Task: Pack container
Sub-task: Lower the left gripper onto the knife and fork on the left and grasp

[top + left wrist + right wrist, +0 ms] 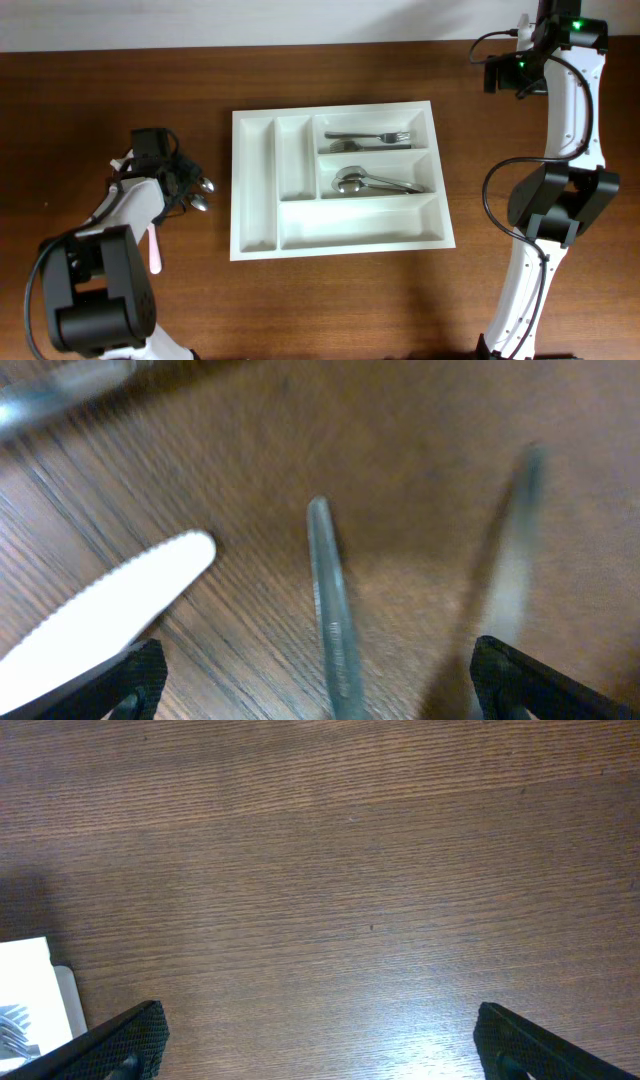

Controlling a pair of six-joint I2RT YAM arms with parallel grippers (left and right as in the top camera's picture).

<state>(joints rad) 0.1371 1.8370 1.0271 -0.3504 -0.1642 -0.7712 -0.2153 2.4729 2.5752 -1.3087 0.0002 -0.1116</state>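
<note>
Robot lab, wooden table [330,300], two mounted arms [572,100]

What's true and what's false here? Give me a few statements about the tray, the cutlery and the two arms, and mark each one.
1. Forks lie in the top wide compartment of the container. True.
2. The bottom wide compartment holds spoons. False: it is empty; the spoons lie in the middle wide one.
3. The right gripper is shut on a fork. False: it is open over bare table.
4. The left gripper is open, with a metal handle between its fingers. True.
5. Both narrow compartments are empty. True.
</note>
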